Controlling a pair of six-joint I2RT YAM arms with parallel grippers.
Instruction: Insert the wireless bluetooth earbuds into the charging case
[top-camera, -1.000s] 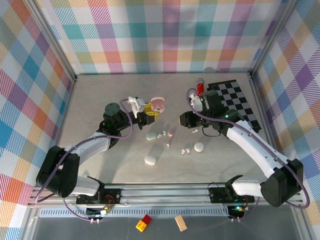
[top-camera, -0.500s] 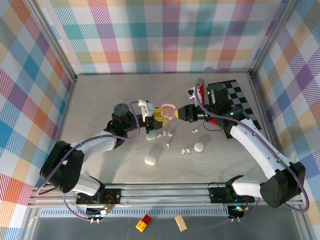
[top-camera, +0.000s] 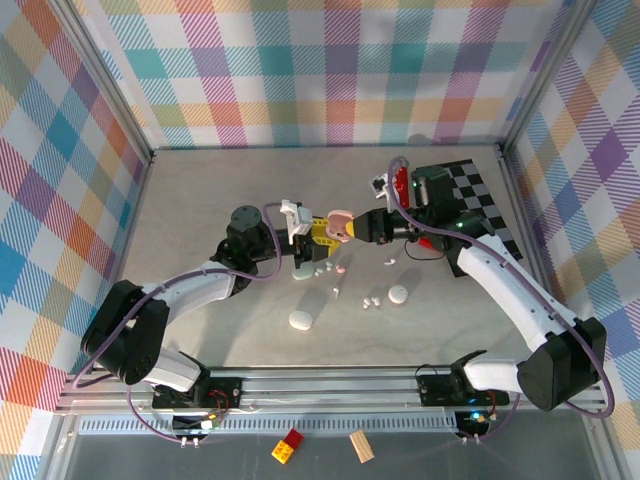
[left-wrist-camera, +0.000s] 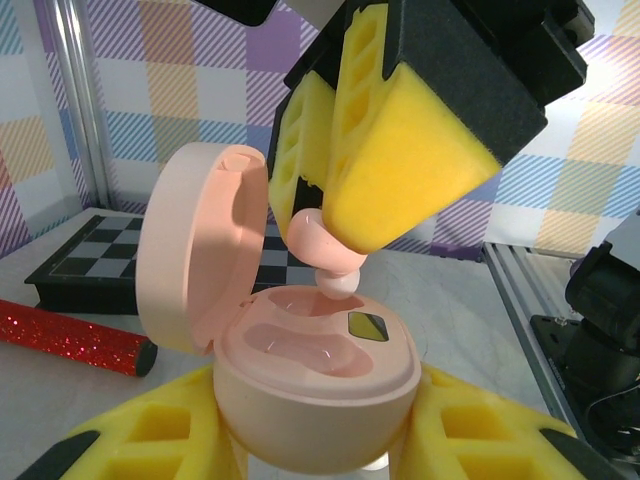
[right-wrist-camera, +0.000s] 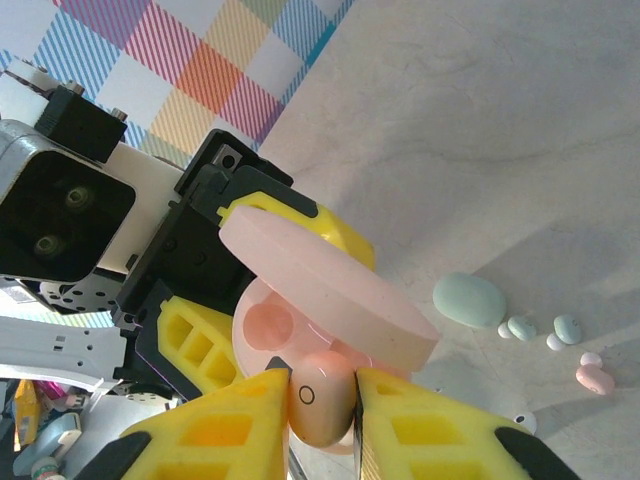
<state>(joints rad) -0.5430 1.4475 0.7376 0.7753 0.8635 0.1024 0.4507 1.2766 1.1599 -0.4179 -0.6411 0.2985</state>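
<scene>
My left gripper (top-camera: 322, 232) is shut on a pink charging case (left-wrist-camera: 320, 370) held above the table, its lid (left-wrist-camera: 195, 250) hinged open toward the back. My right gripper (right-wrist-camera: 322, 412) is shut on a pink earbud (right-wrist-camera: 322, 398). In the left wrist view the earbud (left-wrist-camera: 330, 262) points down, its pale tip touching the rim of the case's far well. The near well is empty. More earbuds lie on the table: a pink one (top-camera: 340, 270) and white ones (top-camera: 372, 301).
A pale green case (top-camera: 302, 270) and two white cases (top-camera: 300, 319) (top-camera: 398, 294) lie on the table below the grippers. A checkerboard (top-camera: 480, 200) and a red glitter tube (left-wrist-camera: 70, 335) sit at the back right. Plaid walls enclose the table.
The left gripper carried the open case to the right and the right gripper swung left with the earbud; the two now meet, the earbud's tip at the case.
</scene>
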